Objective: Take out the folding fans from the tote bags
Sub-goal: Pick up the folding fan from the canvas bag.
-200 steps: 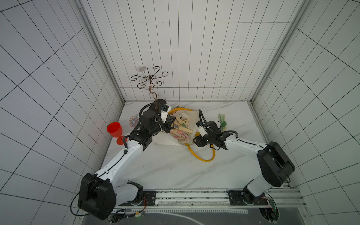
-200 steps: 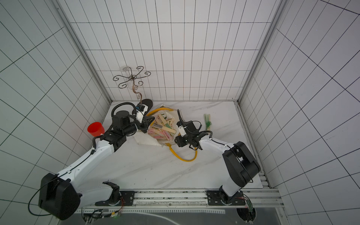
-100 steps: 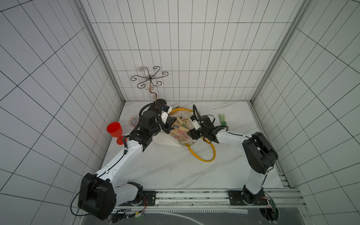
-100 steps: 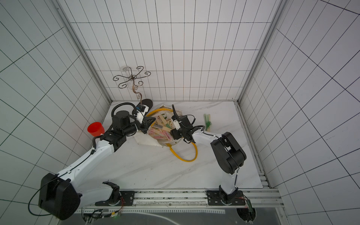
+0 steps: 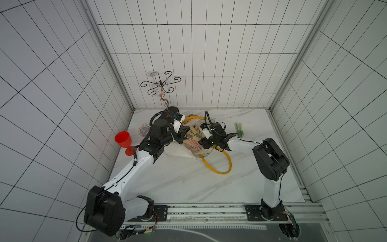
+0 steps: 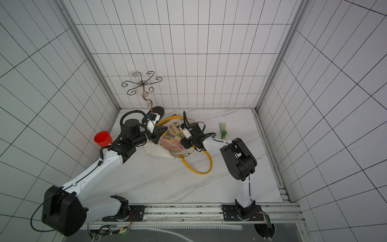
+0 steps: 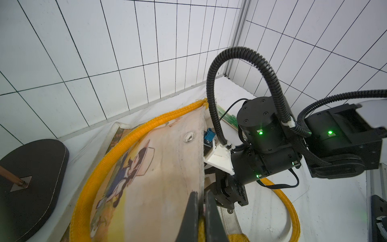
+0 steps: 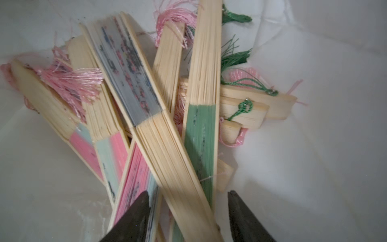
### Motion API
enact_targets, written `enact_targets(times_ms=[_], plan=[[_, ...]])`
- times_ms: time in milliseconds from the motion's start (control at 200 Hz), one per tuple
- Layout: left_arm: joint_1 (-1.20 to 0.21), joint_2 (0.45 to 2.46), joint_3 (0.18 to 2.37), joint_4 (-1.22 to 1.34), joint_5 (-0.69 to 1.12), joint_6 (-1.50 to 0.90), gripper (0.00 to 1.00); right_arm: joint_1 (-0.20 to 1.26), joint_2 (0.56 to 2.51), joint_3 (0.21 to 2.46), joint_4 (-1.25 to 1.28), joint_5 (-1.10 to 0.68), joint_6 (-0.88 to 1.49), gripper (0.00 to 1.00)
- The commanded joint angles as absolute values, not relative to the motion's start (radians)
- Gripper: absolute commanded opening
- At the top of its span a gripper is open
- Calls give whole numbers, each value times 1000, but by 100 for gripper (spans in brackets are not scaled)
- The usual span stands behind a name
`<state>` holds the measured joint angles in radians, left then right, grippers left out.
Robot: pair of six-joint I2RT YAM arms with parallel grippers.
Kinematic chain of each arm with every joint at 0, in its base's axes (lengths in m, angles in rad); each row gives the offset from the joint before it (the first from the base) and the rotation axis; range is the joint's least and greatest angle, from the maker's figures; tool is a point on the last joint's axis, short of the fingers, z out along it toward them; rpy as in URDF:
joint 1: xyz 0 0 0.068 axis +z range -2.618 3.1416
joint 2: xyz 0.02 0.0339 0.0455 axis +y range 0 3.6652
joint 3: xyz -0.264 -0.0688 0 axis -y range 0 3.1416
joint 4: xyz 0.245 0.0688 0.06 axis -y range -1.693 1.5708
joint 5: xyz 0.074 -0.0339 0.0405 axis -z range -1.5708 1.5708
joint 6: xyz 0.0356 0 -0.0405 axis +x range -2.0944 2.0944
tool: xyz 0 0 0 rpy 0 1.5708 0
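Folding fans (image 8: pixel 146 104) are lying in a crossed heap inside the tote bag (image 5: pixel 178 152), which is resting on the far half of the marble table (image 5: pixel 178 182). Nearest the arms' bases, one yellow handle (image 5: pixel 222 167) is looping out flat over the marble from the bag's mouth. Just past it the cream bag is lying on its side with its mouth gaping, bamboo ribs and pink paper showing in both top views. The right gripper (image 8: pixel 187 193) is reaching into that mouth with its jaws standing apart, straddling a bamboo-ribbed fan with dark-printed paper without visibly touching it. Pink, pale and green-papered fans are lying under and beside that one, their pink and green tassels tangling at the deep end of the bag. Across the opening, the left gripper (image 7: pixel 200 194) is clenching the bag's upper rim, its fingers (image 7: pixel 191 209) pressing together on the cloth with a bit of yellow showing between them, and is holding the printed side up. A red goblet (image 5: pixel 123 139) is standing by the left wall, beside the left arm. Farther back, on the right arm's side, two fans with green tassels are lying on the marble outside the bag, apart from it. At the far edge a scrolled wire stand (image 5: pixel 160 83) is rising from its dark base (image 7: pixel 31 178) just beside the bag.
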<state>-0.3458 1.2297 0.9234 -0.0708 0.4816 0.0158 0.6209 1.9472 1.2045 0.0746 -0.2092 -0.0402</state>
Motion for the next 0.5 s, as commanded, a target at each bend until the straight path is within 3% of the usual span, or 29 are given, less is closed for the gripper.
enact_targets(times_ms=[0, 380, 495], plan=[[-349, 1229, 953, -34, 520, 13, 0, 626, 1946, 1275, 25, -277, -55, 52], [-348, 1236, 951, -19, 512, 0, 0, 657, 1867, 1204, 2, -255, -26, 31], [-348, 1236, 954, -16, 512, -1, 0, 661, 1878, 1201, -2, -242, -21, 31]])
